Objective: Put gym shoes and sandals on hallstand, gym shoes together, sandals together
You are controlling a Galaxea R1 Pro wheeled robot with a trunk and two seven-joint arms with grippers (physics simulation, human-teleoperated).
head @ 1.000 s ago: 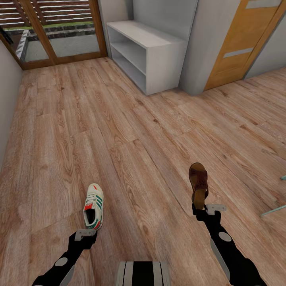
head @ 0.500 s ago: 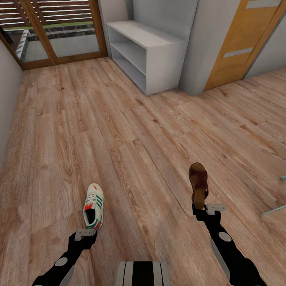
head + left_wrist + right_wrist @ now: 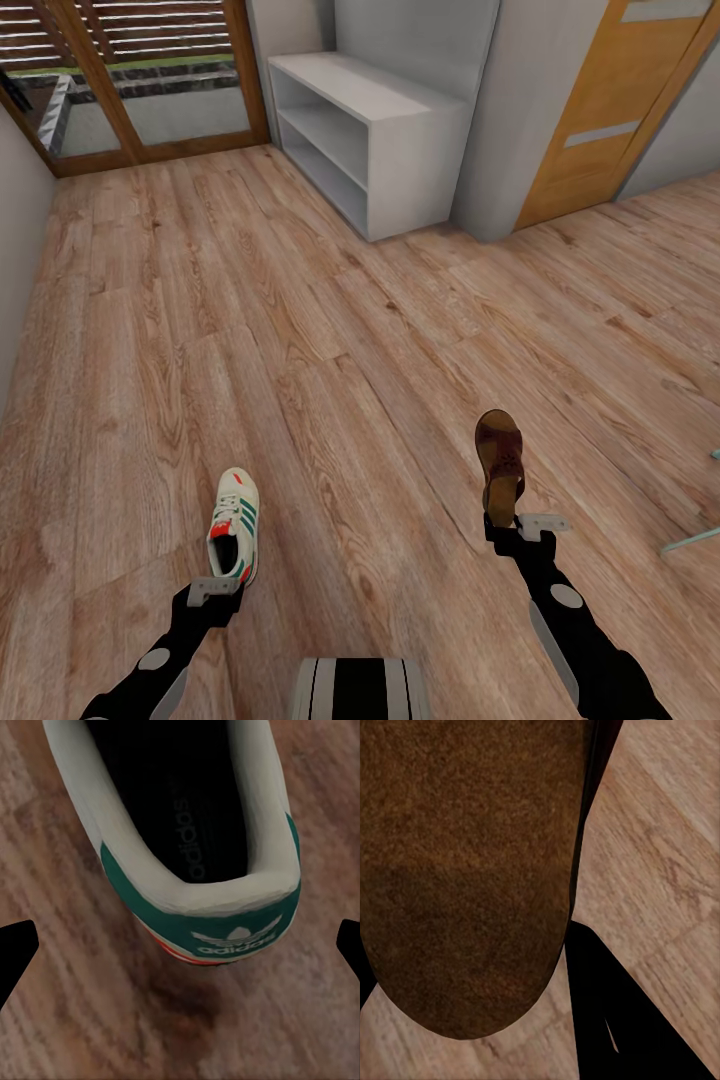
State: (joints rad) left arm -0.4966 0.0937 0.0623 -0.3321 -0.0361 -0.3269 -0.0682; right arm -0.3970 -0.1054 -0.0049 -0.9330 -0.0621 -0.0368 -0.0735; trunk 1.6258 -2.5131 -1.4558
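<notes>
One gym shoe (image 3: 233,522), white with green stripes and red accents, lies on the corridor floor (image 3: 300,330), toe pointing away. My left gripper (image 3: 218,586) sits just behind its heel. In the left wrist view the green heel of the gym shoe (image 3: 202,900) lies ahead of my left gripper (image 3: 180,949), whose dark fingertips (image 3: 15,952) stand wide apart and clear of it. My right gripper (image 3: 505,522) is shut on one brown sandal (image 3: 498,460), held above the floor. The sandal (image 3: 465,870) looms close in the right wrist view, beside a dark finger (image 3: 607,1020).
A light grey low unit (image 3: 400,120) with two open tiers stands against the far wall. The wall above it is cut off, so I cannot tell whether it is the hallstand. A glazed wooden door (image 3: 150,90) is far left, an orange door (image 3: 610,110) far right.
The whole view has slid slightly, so the camera moved. The floor and the gym shoe have drifted a little toward my left gripper. The sandal stays in my right gripper.
</notes>
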